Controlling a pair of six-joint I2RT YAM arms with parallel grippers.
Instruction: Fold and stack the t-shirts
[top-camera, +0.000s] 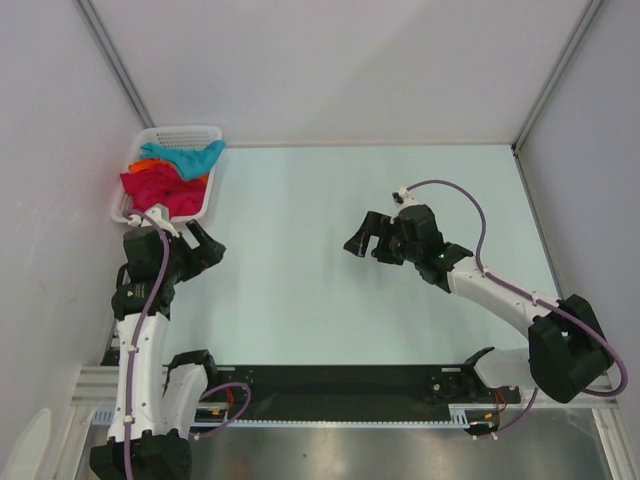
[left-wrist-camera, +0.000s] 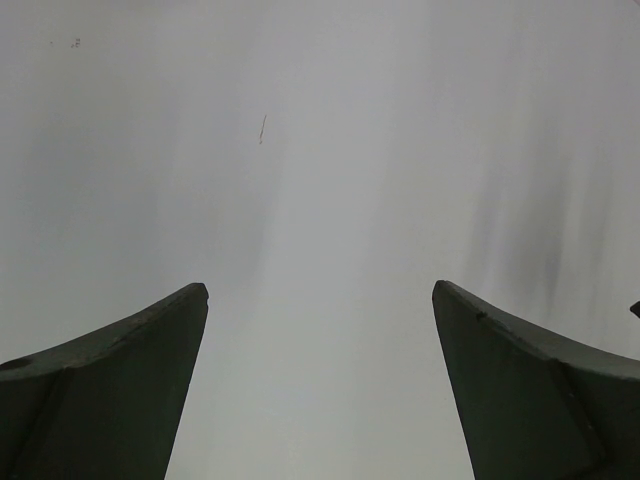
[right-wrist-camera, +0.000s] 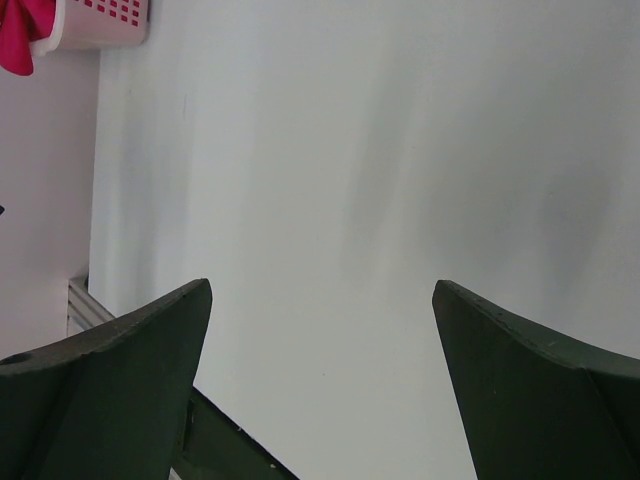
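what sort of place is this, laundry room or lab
Probably a robot lab cell: white panel walls around a pale table, two arms bolted to a rail, t-shirts in a basket.
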